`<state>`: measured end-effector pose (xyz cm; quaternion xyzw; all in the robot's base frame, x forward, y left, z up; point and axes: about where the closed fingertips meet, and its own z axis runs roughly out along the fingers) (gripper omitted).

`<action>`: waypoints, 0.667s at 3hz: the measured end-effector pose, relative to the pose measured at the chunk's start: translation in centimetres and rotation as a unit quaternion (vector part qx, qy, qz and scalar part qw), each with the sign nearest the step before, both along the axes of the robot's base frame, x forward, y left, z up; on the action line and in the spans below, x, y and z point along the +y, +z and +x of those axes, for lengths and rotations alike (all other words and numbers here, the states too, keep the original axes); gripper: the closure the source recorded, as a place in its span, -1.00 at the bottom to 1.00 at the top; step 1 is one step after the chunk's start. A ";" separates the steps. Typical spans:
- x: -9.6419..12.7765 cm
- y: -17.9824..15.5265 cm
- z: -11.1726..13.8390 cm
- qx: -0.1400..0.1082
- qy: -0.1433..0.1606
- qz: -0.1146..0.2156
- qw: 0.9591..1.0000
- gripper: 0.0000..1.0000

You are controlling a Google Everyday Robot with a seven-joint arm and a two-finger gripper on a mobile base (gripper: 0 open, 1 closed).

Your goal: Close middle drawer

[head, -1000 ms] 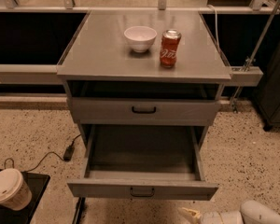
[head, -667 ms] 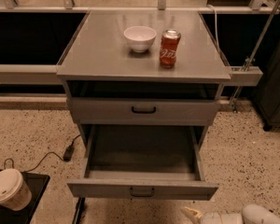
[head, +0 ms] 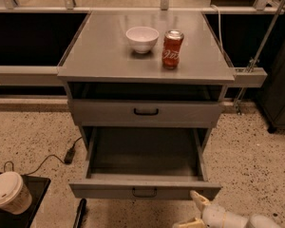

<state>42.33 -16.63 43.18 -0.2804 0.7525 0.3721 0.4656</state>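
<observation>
The pincer (head: 187,210) edged beside open middle drawer (head: 145,192) (speckled floor (head: 256,156)).

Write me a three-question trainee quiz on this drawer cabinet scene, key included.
1. True or false: the middle drawer stands pulled out.
2. Where is the gripper? A) on the cabinet top B) low, near the right end of the open drawer's front, fingers open C) clamped on the upper drawer's handle
3. Fill in: beside the white bowl on the cabinet top stands a red ____.
Key: 1 true; 2 B; 3 can.
</observation>
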 end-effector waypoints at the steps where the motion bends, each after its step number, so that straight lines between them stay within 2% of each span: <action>1: 0.2 1.3 1.7 -0.019 -0.017 -0.004 1.000 -1.00; 2: 1.9 4.0 5.3 -0.042 -0.021 -0.034 0.998 -1.00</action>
